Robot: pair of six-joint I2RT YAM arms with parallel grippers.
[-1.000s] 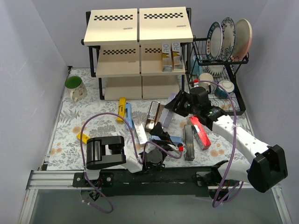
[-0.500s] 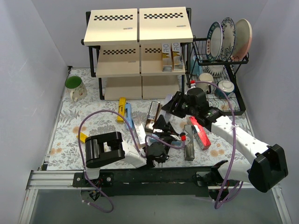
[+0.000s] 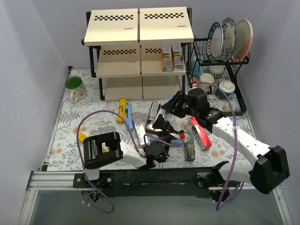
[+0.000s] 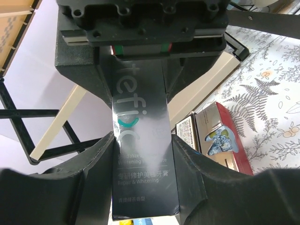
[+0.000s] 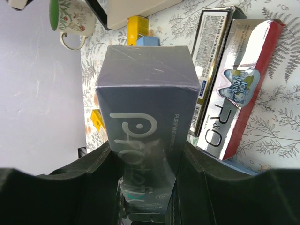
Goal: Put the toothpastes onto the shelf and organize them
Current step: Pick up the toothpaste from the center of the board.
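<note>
Top external: both arms grip one toothpaste box among loose cartons on a floral mat [image 3: 70,131].
Mid-table, the left gripper [image 3: 163,125] is clamped on the same silver-grey carton [image 4: 143,140] as the right gripper [image 3: 174,104]. The cream-boarded shelf [image 3: 112,33] stands at 12 o'clock, a wire dish rack [image 3: 234,105] at 2 and a green mug [image 3: 75,86] at 10. A red carton [image 3: 200,133] and a yellow carton [image 3: 122,108] lie flat nearby.

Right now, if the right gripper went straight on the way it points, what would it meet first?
Probably the blue toothpaste carton, lying just past the grey carton that the right gripper holds, with the yellow carton right by it. Depth is unclear, so it could pass above both.
</note>
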